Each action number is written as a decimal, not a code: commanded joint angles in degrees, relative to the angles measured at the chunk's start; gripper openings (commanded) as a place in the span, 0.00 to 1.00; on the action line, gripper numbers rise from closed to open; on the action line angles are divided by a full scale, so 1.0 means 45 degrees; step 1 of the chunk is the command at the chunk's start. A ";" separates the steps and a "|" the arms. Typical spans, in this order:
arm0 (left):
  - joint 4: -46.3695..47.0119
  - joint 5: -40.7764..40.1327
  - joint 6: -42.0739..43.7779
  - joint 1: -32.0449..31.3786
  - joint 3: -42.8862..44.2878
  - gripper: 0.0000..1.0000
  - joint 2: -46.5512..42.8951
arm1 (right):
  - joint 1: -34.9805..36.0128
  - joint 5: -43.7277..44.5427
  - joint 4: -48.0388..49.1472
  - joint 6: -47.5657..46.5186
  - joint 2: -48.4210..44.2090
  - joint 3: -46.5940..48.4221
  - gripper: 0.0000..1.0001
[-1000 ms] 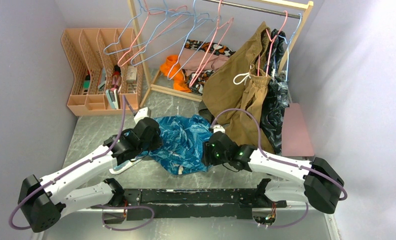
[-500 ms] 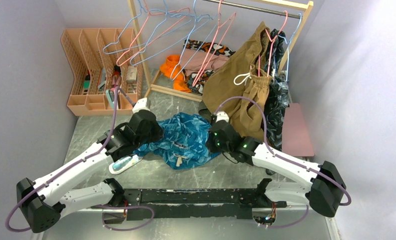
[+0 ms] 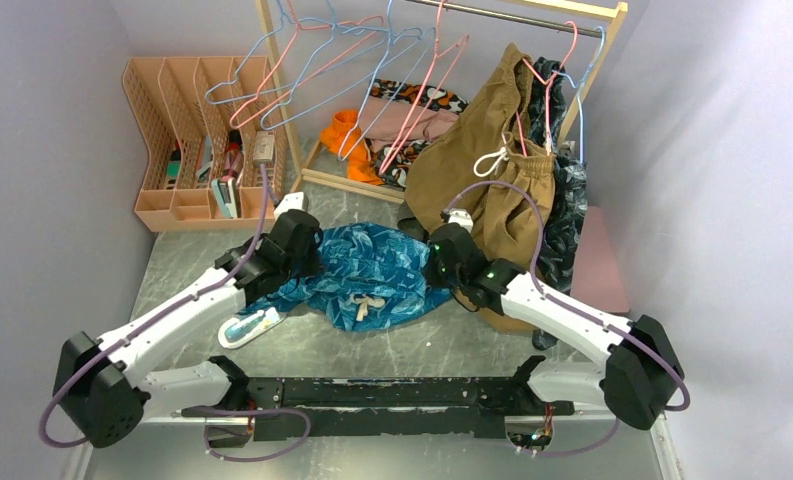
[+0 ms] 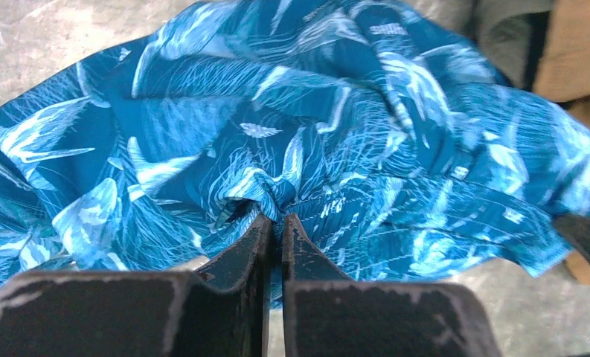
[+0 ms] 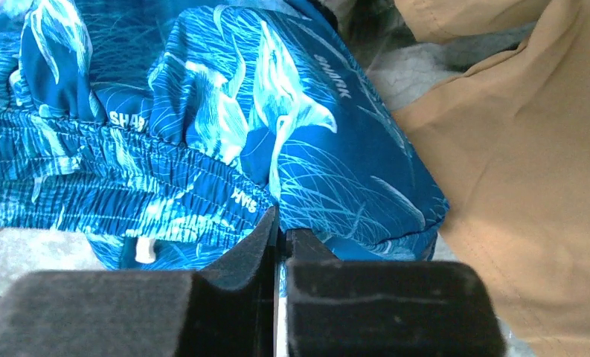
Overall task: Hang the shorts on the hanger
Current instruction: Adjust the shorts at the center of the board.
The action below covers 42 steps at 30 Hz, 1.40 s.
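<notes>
We see the shorts (image 3: 367, 272) held up over the grey, marble-veined table (image 3: 172, 285), near its middle, between the two arms. They are a thin, crinkled teal-blue cloth with a lighter blue print of sharks and feathery strokes. The cloth is stretched sideways into a wide, rumpled band. Their cream drawstring (image 3: 364, 305) lies in a short flat knot on the near edge. In the right wrist view the gathered, ribbed waistband (image 5: 106, 160) runs across the cloth in tight pleats.

The left jaws are pressed almost together on a fold of the shorts at their left side. In the left wrist view the fabric puckers into a small rosette just at the black, scuffed tips. The right jaws are closed too, with the right edge of the shorts pinched in the narrow slit between them. Just beside that edge lies smooth tan-brown cloth (image 5: 544, 193).

Behind the shorts stands a pale wooden rack (image 3: 272, 95) with a metal rail. Thin wire hangers hang from it, pink wire hangers (image 3: 419, 100) among light-blue ones, each a triangle under a curved hook. Tan-brown shorts (image 3: 472, 170) hang in heavy folds at the right end of the rail. A peach slotted organiser (image 3: 187, 110) stands at the far left.
</notes>
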 commanded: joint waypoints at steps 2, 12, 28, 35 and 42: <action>0.1168 0.1069 0.1241 0.0979 -0.0522 0.13 0.0685 | -0.0102 -0.0521 0.0812 0.0228 0.0423 -0.0215 0.19; -0.0037 0.1410 0.1134 0.1059 -0.0549 0.72 -0.1172 | 0.0743 -0.0918 -0.0328 -0.1519 -0.1289 0.0286 0.53; -0.1962 0.1425 -0.1671 0.1068 -0.2151 0.76 -0.3632 | 0.4330 0.3636 -0.2122 0.0245 0.0522 0.0170 0.60; 0.0041 0.2265 -0.1922 0.1103 -0.3486 0.80 -0.4044 | 0.3086 0.1993 0.0333 0.1426 0.0008 -0.1091 0.65; 0.1172 0.2654 -0.1437 0.1545 -0.3839 0.76 -0.3125 | 0.2292 0.1117 0.1137 0.1392 -0.0220 -0.1609 0.64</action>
